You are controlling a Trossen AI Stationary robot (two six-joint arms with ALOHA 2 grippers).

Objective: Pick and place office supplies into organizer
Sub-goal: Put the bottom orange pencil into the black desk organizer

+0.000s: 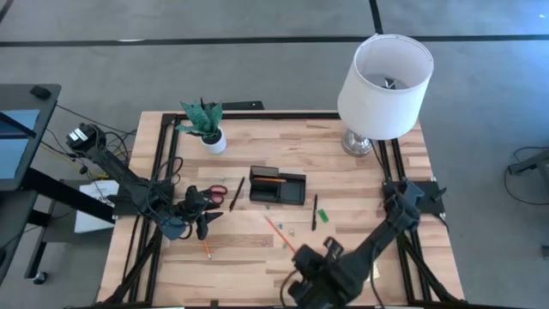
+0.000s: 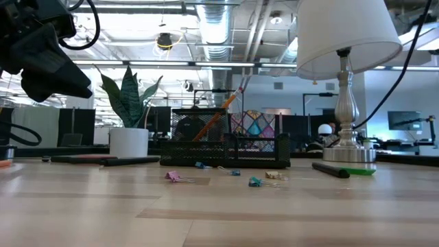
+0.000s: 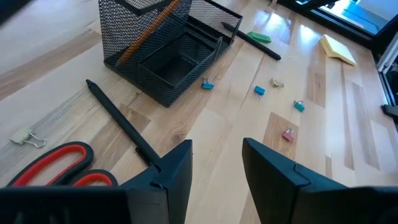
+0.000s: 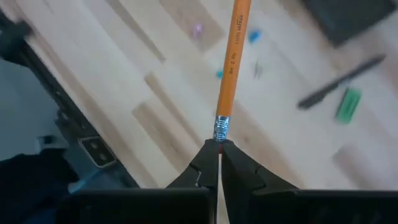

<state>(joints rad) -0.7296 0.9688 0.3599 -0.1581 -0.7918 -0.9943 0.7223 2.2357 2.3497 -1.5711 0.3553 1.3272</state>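
Right claw [image 4: 219, 147] clamped on orange pencil [image 4: 232, 59] eraser end; shaft points toward mesh organizer [image 1: 277, 187]; left claw [image 3: 216, 163] apart

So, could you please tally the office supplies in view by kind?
Orange pencils: 3 (one in the right pincer)
Black pens: 2
Red-handled scissors: 1
Green block: 1
Yellow sticky-note pad: 1
Small clips: 6
Total: 14
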